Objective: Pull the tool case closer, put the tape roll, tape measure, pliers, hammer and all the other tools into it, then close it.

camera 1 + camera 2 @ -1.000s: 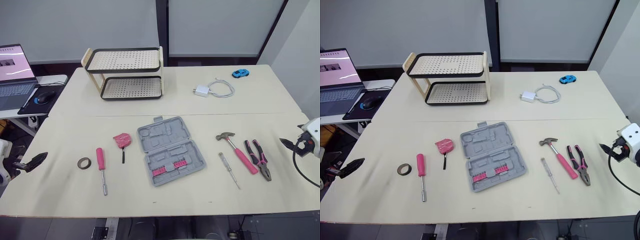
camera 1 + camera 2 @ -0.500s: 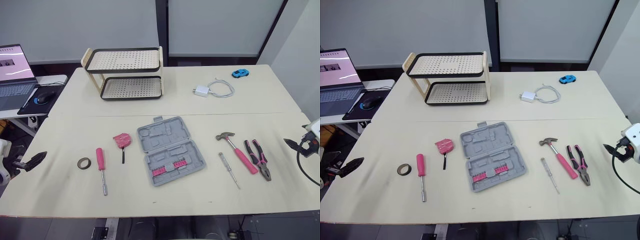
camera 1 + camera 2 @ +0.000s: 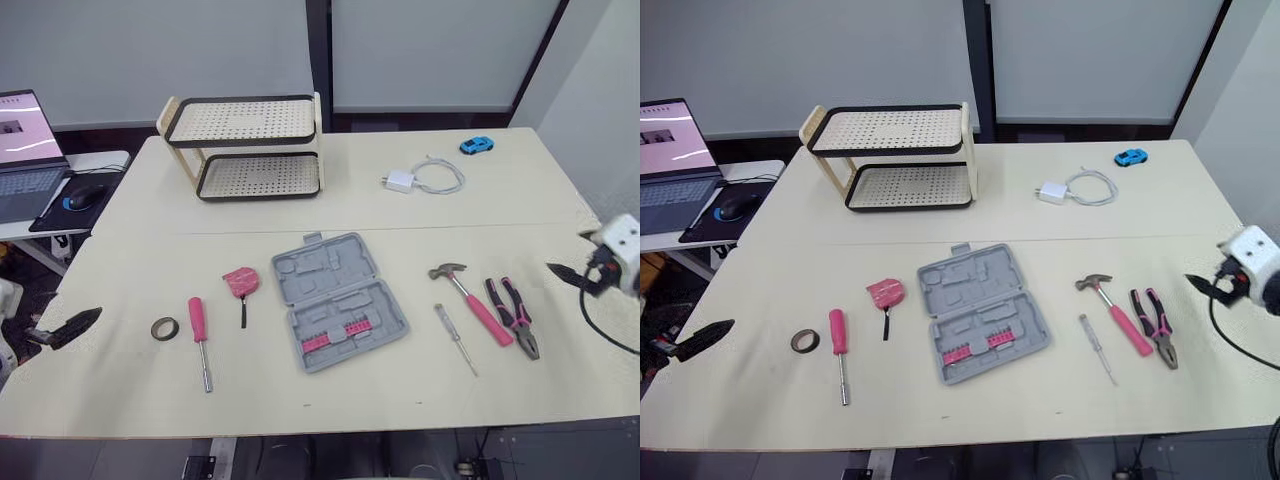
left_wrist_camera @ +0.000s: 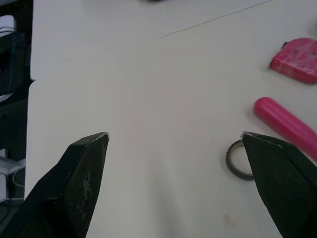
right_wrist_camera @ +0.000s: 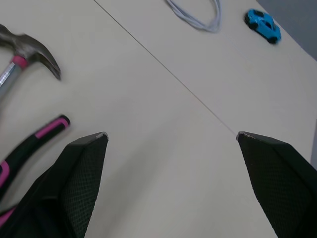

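Left eye view: case (image 3: 340,301) lies open, centre frame. Tape roll (image 3: 164,327), pink screwdriver (image 3: 199,325) and tape measure (image 3: 241,280) sit left of it; hammer (image 3: 468,297), thin screwdriver (image 3: 455,339) and pliers (image 3: 513,315) right of it, all on table (image 3: 300,210). My left gripper (image 4: 173,135) at lower left edge, fingers spread wide, empty, tape roll near one fingertip. My right gripper (image 5: 172,134) at right edge, beyond pliers, spread wide, holding nothing.
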Action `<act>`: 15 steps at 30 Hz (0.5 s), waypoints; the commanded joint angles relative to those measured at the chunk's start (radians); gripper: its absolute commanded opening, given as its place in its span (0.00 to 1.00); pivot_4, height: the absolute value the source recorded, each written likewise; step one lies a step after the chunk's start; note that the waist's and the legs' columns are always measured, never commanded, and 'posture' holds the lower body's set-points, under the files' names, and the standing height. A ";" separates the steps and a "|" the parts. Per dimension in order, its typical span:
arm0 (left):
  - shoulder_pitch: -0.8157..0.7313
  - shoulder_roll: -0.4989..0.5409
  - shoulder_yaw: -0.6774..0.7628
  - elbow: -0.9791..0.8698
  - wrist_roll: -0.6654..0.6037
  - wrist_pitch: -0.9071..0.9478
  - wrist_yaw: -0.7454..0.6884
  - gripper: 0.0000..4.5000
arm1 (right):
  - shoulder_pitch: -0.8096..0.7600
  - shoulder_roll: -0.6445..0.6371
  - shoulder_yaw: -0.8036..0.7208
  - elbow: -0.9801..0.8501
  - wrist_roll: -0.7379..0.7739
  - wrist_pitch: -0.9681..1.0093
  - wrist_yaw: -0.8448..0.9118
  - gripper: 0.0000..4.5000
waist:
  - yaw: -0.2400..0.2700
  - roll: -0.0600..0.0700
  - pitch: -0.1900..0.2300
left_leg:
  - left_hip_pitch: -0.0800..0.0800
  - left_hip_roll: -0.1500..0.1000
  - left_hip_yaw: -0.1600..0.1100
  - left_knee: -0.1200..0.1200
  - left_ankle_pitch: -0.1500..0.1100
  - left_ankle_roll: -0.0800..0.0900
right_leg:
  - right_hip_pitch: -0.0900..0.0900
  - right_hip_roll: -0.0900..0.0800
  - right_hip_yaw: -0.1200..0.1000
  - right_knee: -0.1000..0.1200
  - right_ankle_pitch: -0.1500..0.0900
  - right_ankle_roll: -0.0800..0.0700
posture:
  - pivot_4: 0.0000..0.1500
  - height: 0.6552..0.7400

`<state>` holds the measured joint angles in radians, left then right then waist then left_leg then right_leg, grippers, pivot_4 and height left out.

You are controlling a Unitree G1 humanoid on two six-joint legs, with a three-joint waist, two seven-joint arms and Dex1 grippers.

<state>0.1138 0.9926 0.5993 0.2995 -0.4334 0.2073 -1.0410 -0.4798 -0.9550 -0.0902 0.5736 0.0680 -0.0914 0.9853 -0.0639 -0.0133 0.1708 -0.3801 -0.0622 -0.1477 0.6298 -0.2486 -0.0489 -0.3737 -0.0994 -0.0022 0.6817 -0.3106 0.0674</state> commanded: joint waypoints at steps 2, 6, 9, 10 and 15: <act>0.039 -0.003 -0.038 -0.284 -0.045 0.118 0.009 0.68 | -0.035 0.061 0.100 -0.228 -0.013 0.093 0.045 0.65 | 0.007 0.000 0.000 | 0.000 0.001 0.000 0.000 0.000 0.000 | 0.000 0.001 0.000 0.000 0.000 0.000 | 1.00 1.00; -0.022 -0.023 -0.206 -0.435 -0.005 0.175 0.053 0.40 | -0.118 0.152 0.231 -0.290 -0.086 0.121 0.064 0.34 | 0.010 0.000 0.000 | 0.000 0.000 0.001 0.000 0.000 0.000 | 0.000 0.001 0.001 0.000 0.001 -0.001 | 1.00 1.00; -0.089 -0.070 -0.345 -0.472 0.045 0.189 0.092 0.19 | -0.174 0.224 0.307 -0.265 -0.126 0.121 0.070 0.09 | 0.010 0.000 0.000 | 0.000 0.001 0.001 0.000 0.000 0.000 | 0.000 0.002 0.001 -0.001 0.001 -0.001 | 1.00 1.00; -0.105 -0.086 -0.378 -0.476 0.055 0.192 0.100 0.13 | -0.188 0.242 0.324 -0.253 -0.135 0.117 0.070 0.02 | 0.010 0.000 0.000 | -0.001 0.001 0.001 0.000 0.000 0.000 | -0.001 0.002 0.001 -0.001 0.001 -0.001 | 1.00 1.00; -0.154 -0.154 -0.525 -0.461 0.127 0.202 0.133 0.00 | -0.258 0.301 0.412 -0.111 -0.230 0.045 0.055 0.00 | 0.010 0.000 0.000 | -0.002 0.001 0.001 0.000 0.001 -0.003 | -0.002 0.003 0.001 -0.001 0.001 -0.001 | 1.00 1.00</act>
<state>-0.0268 0.8438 0.0902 -0.1508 -0.3261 0.4112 -0.9211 -0.7060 -0.6523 0.3175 0.4399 -0.1346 -0.0149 1.0456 -0.0537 -0.0137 0.1711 -0.3814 -0.0613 -0.1463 0.6301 -0.2475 -0.0521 -0.3757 -0.0968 -0.0007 0.6805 -0.3095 0.0659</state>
